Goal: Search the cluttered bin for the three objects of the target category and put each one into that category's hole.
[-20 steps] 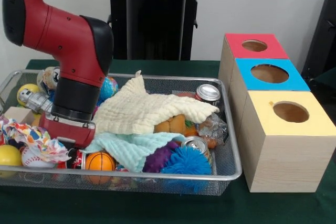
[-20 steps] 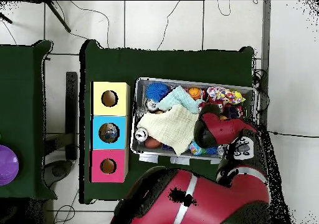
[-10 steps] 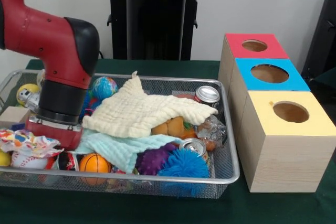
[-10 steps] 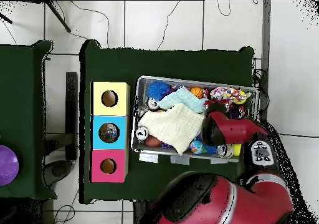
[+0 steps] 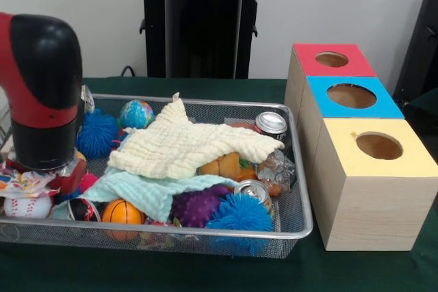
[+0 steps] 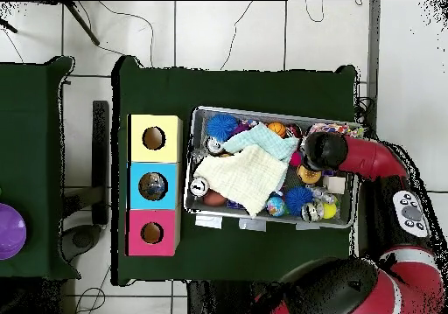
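Note:
A wire mesh bin (image 5: 301, 220) holds a heap of clutter. A cream cloth (image 5: 185, 145) lies across its middle over a mint cloth (image 5: 137, 193). Around them are a blue spiky ball (image 5: 239, 213), a purple spiky ball (image 5: 195, 206), a small basketball (image 5: 122, 211), a baseball (image 5: 27, 206), a globe ball (image 5: 135, 113) and two cans (image 5: 272, 122). My gripper (image 5: 65, 176) is sunk into the bin's left end beside a crumpled colourful wrapper (image 5: 24, 182); its tip is hidden. From above, the gripper (image 6: 315, 151) sits over the bin's right part.
Three wooden boxes with round holes stand in a row beside the bin: red-topped (image 5: 332, 59), blue-topped (image 5: 351, 95), yellow-topped (image 5: 378, 146). A black stand (image 5: 202, 25) rises behind the table. An orange plush (image 5: 229, 165) peeks from under the cream cloth.
The arm has swung toward the bin's left end in the front view. This uncovered a second blue spiky ball. The cloths shifted slightly.

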